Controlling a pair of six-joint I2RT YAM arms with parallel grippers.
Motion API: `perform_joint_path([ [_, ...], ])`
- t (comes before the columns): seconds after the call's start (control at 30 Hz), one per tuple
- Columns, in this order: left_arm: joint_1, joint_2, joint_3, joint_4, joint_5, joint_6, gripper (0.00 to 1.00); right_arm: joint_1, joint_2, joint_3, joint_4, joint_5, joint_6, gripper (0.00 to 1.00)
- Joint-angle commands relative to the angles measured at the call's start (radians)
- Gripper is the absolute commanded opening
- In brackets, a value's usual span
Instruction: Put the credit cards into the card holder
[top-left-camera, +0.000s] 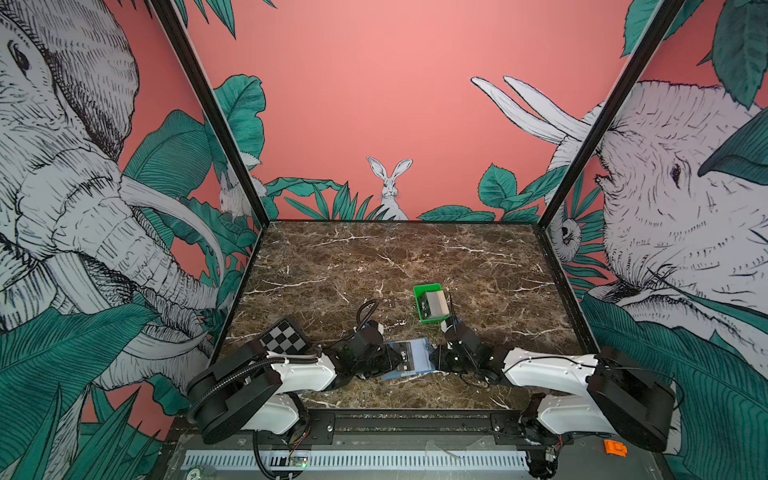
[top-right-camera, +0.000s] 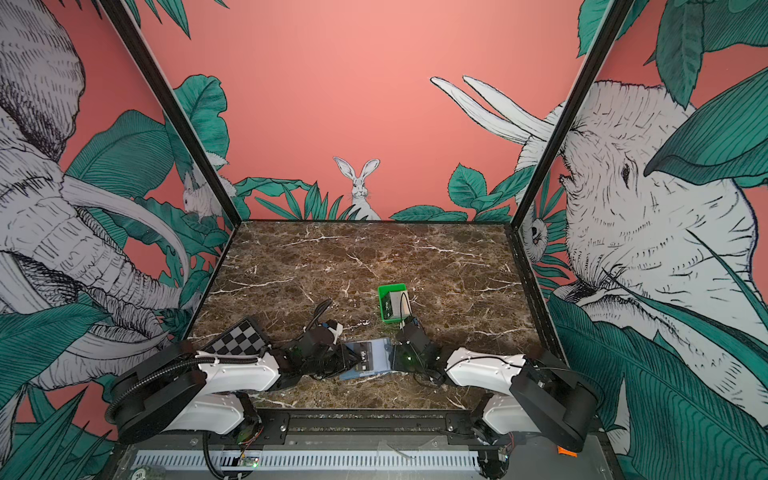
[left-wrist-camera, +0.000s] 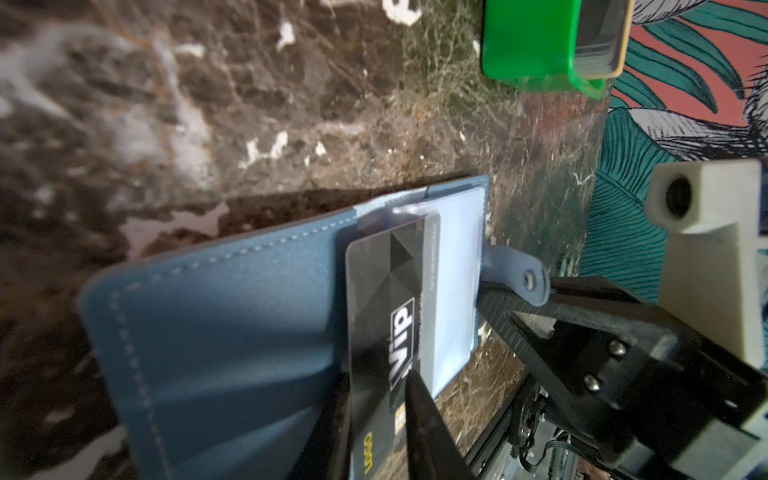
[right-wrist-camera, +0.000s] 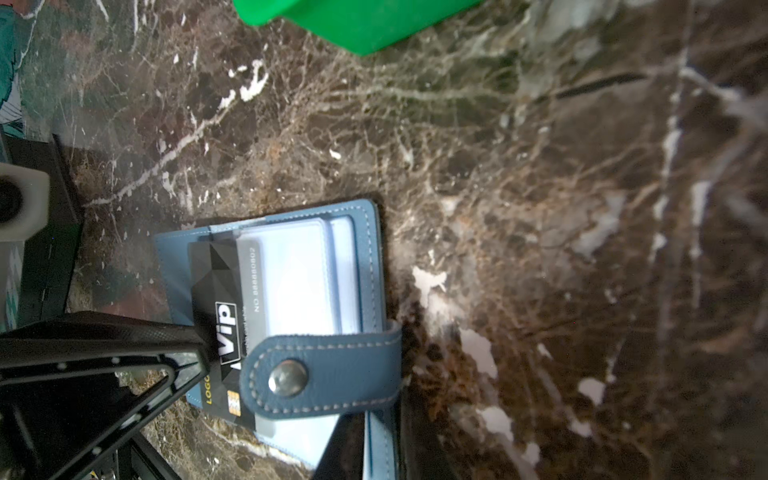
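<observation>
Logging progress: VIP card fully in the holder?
Partly in: the VIP card has one end under a clear pocket of the holder; rest sticks out.

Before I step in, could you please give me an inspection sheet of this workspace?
Surface: veined marble table.
Job's things: holder open; VIP card partly in a clear pocket; more cards in green tray.
Clutter: checkerboard beside left arm.
Pincers: left pincer at the VIP card, grip unclear; right pincer shut on holder beside its tab.
Cables: black loop over left wrist.
Surroundings: jungle-print walls; orange part on front ledge.
</observation>
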Motion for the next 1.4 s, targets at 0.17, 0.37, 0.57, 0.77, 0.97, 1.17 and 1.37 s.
perform_joint_path([
  [0.17, -0.005, -0.039, 0.061, -0.288, -0.054, 0.063, 0.36, 0.004, 0.03, 0.004, -0.096, 0.021, -0.017, 0.18],
  [0.37, -0.005, -0.065, 0.109, -0.4, -0.086, 0.105, 0.45, 0.005, 0.036, 0.011, -0.099, 0.02, -0.02, 0.18],
  [0.57, -0.004, -0.048, 0.115, -0.378, -0.069, 0.106, 0.51, 0.005, 0.031, 0.005, -0.053, -0.015, -0.031, 0.18],
  [0.77, -0.005, -0.092, 0.128, -0.424, -0.089, 0.121, 0.5, 0.015, 0.034, -0.001, 0.031, -0.083, -0.059, 0.18],
  [0.97, -0.006, -0.119, 0.144, -0.453, -0.087, 0.132, 0.54, 0.04, 0.068, 0.028, 0.048, -0.092, -0.077, 0.2],
  [1.17, -0.006, -0.121, 0.163, -0.469, -0.085, 0.151, 0.54, 0.071, 0.091, 0.055, 0.041, -0.084, -0.088, 0.2],
  [1.37, -0.007, -0.113, 0.184, -0.496, -0.073, 0.178, 0.54, 0.081, 0.099, 0.074, 0.002, -0.048, -0.083, 0.2],
])
